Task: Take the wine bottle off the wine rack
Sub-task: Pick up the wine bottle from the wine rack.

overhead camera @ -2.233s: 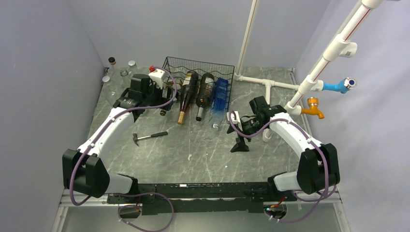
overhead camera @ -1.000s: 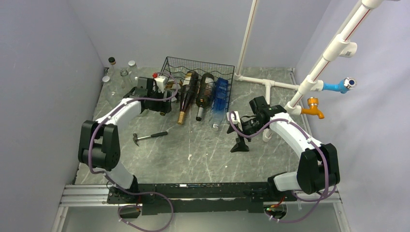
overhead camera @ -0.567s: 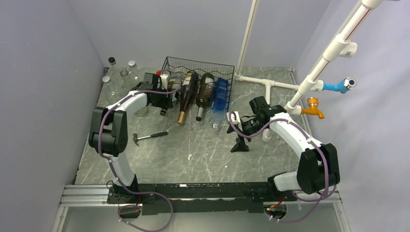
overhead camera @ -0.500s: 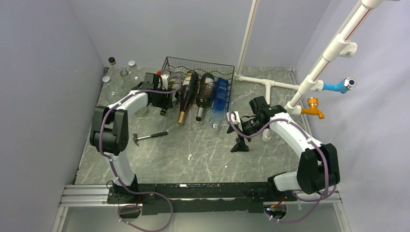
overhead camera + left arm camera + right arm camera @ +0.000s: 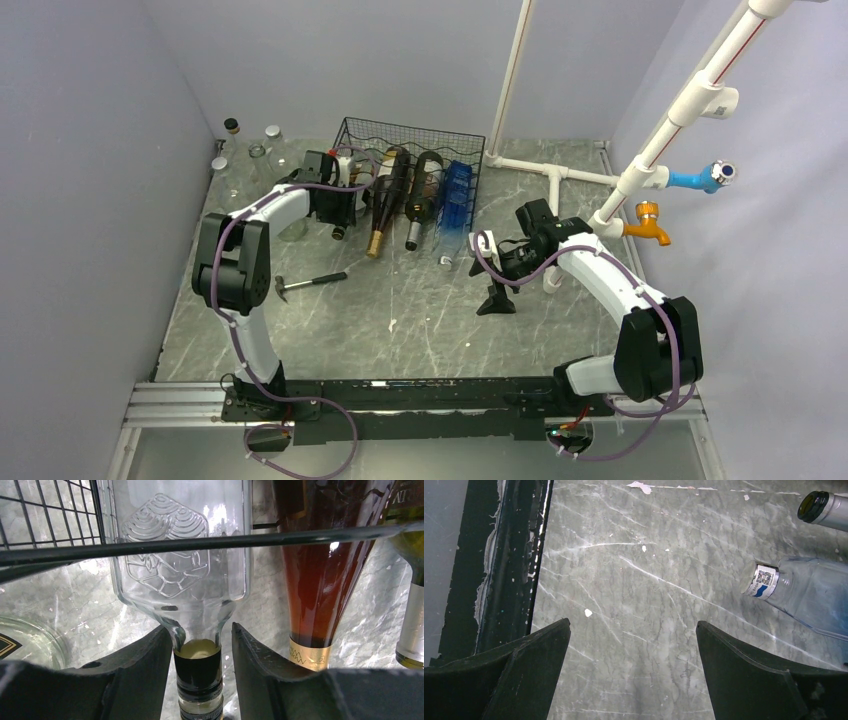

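Note:
The wine rack (image 5: 410,131) is a black wire basket at the back of the table, with several bottles lying in it, necks toward me. The leftmost wine bottle (image 5: 180,555) is clear glass with a black-capped neck (image 5: 198,672). My left gripper (image 5: 200,630) straddles that neck: the left finger touches the shoulder, and a narrow gap shows beside the right finger (image 5: 250,655). In the top view the left gripper (image 5: 340,203) sits at the rack's left front corner. My right gripper (image 5: 632,625) hangs wide open over bare table, right of the rack (image 5: 497,258).
An amber bottle (image 5: 325,580) lies right beside the clear one, then a dark green bottle (image 5: 422,195) and a blue bottle (image 5: 455,200). A hammer (image 5: 310,283) lies in front. Glass jars (image 5: 245,150) stand at back left. White pipes (image 5: 555,178) are on the right.
My left arm has reached forward to the rack's left front and its fingers have narrowed around the clear bottle's neck. The right arm has not moved.

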